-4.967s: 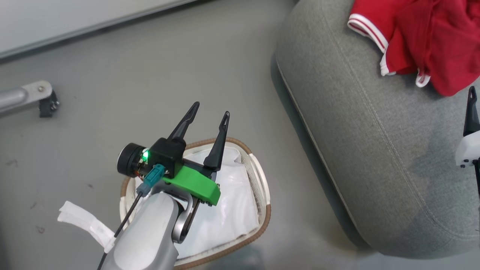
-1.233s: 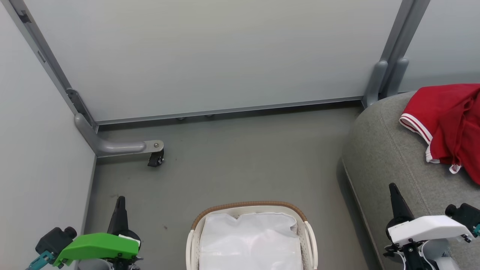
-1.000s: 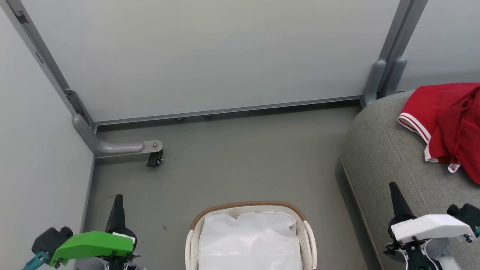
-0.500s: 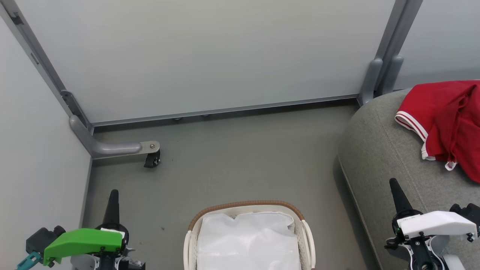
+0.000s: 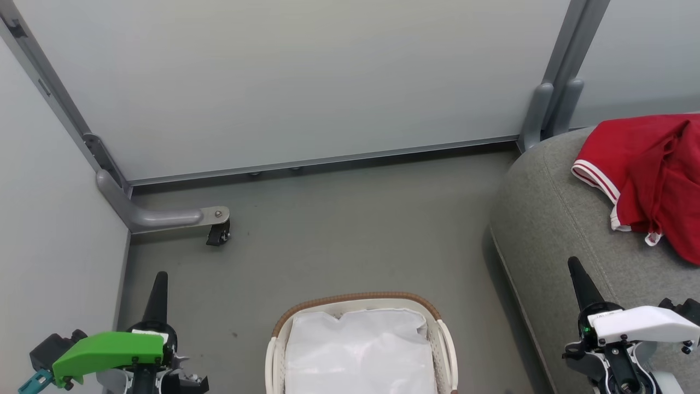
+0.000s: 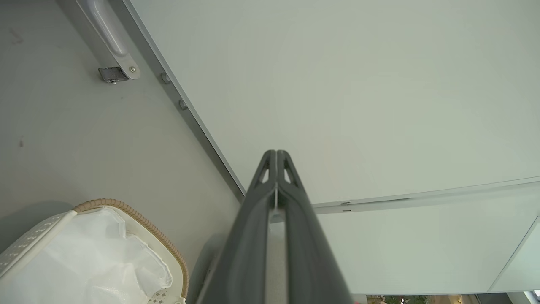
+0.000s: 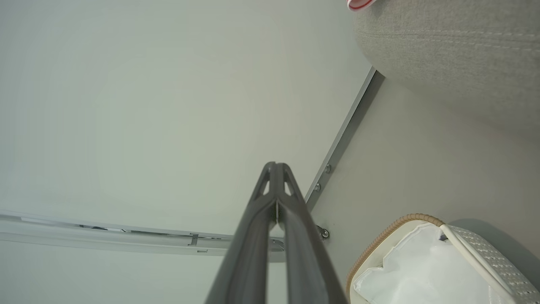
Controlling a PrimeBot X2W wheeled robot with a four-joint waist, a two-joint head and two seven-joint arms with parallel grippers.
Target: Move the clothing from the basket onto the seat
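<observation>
Red clothing (image 5: 651, 175) with white-striped trim lies crumpled on the grey seat (image 5: 552, 219) at the right; a bit of its striped trim (image 7: 360, 4) shows in the right wrist view. The cream basket (image 5: 355, 306) with brown rim stands on the floor at bottom centre, with nothing but its white liner (image 5: 361, 350) showing inside. My left gripper (image 5: 158, 279) is shut at lower left, left of the basket (image 6: 126, 219). My right gripper (image 5: 575, 268) is shut at lower right, over the seat's front edge. Neither holds anything.
A pale partition wall (image 5: 306, 82) closes the back and another the left side. A grey metal foot with a black caster (image 5: 217, 236) sticks out over the floor at left. A grey post (image 5: 547, 115) stands by the seat's back corner. Grey floor (image 5: 355, 230) lies between basket and wall.
Five seconds ago the head camera looked down on the open left gripper over the basket; now both grippers sit low and shut. Over the last second the view drifts slightly.
</observation>
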